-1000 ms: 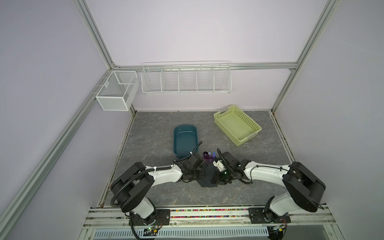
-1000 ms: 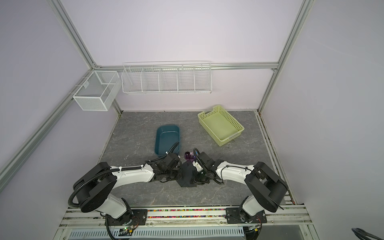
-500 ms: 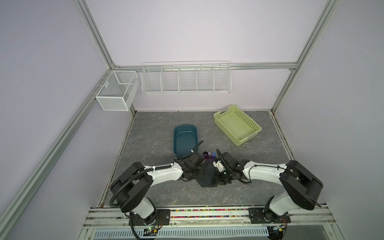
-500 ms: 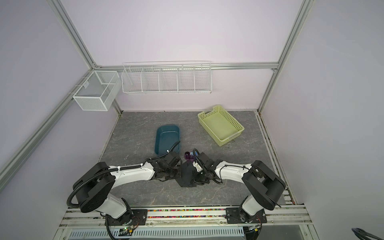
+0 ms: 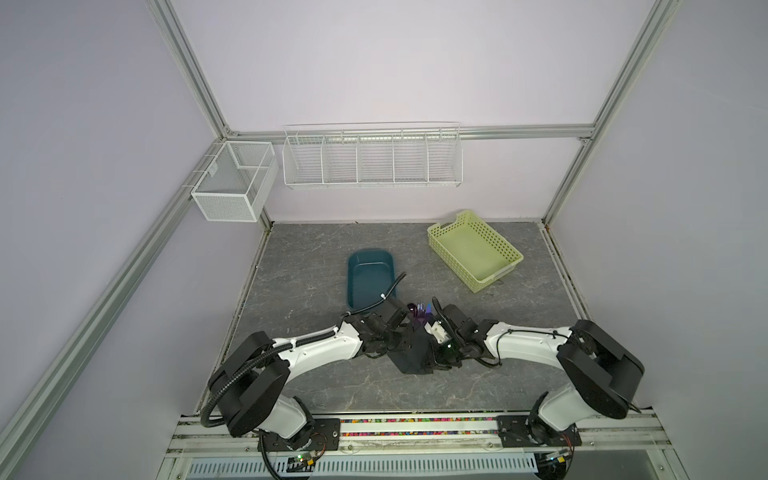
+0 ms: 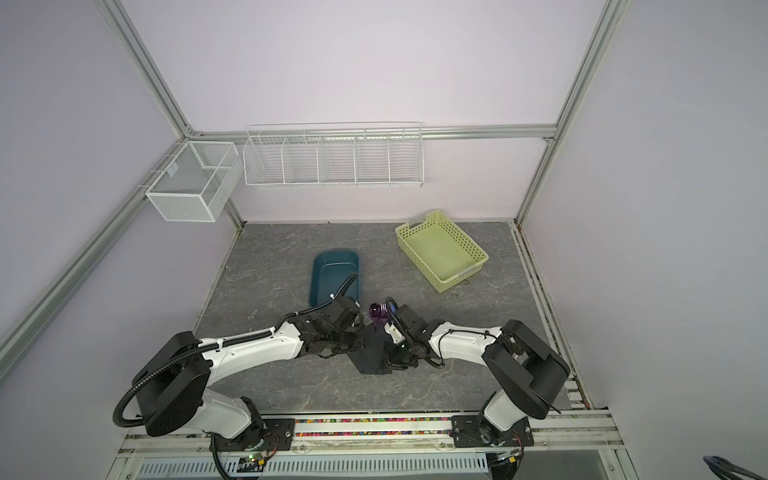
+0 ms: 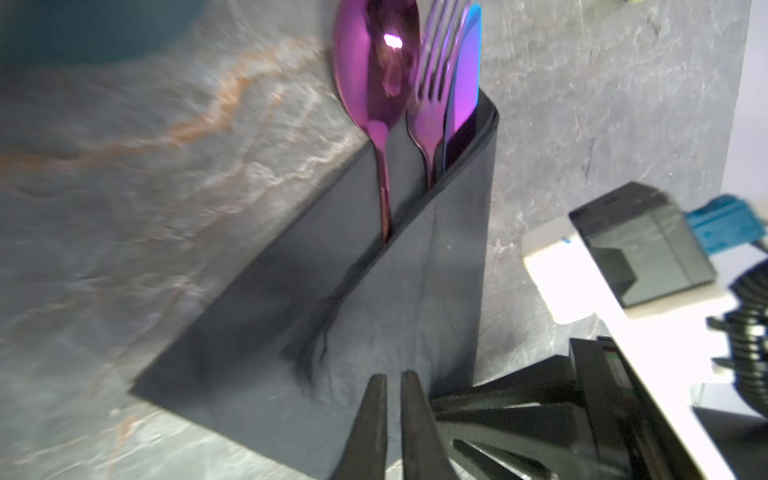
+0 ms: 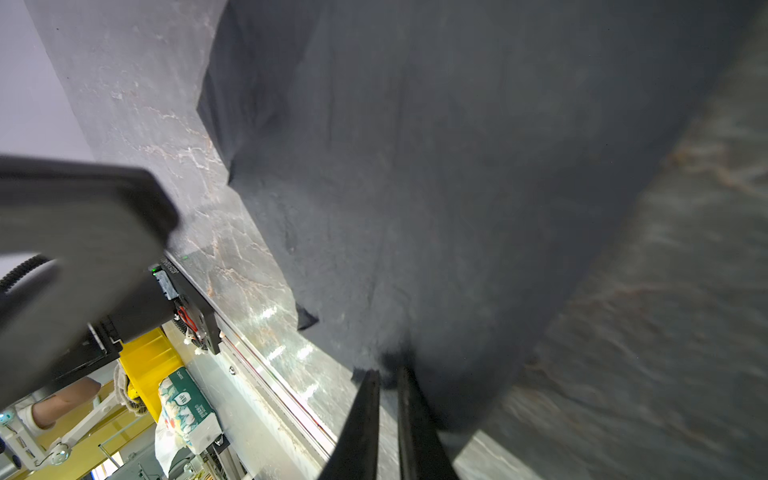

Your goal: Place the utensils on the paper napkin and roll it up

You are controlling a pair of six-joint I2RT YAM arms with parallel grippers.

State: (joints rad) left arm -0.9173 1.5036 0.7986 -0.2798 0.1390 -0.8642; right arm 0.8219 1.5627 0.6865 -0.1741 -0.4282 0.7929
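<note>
Utensils (image 5: pixel 419 313) are seen lying on the grey marbled table (image 5: pixel 316 266), their handles covered by the paper napkin (image 7: pixel 353 299), which is folded over them into a long dark wedge. Only the shiny purple heads are exposed past the napkin's far end: the spoon (image 7: pixel 376 75), the fork (image 7: pixel 434 91) touching it, and the knife (image 7: pixel 467 75) just beside the fork. In both top views the napkin is found at the near middle of the table, between the two wrists, with the heads pointed toward the far side, near the teal tub (image 5: pixel 371 252). The yellow-green basket (image 5: pixel 498 235) is set well apart at the far right.

The left claw (image 7: pixel 392 380) is held low over the napkin's near end, opposite the heads. Its fingers are pressed almost together, with only a thin slit between them, and nothing is seen caught there. The right claw (image 8: pixel 387 376) is placed at the napkin's edge, its fingers likewise drawn close, their tips met by a dark puckered spot of paper. Whether paper is nipped between them cannot be told. In the left wrist view the right claw's fingers are seen just beside the left claw, at the same end of the napkin.
</note>
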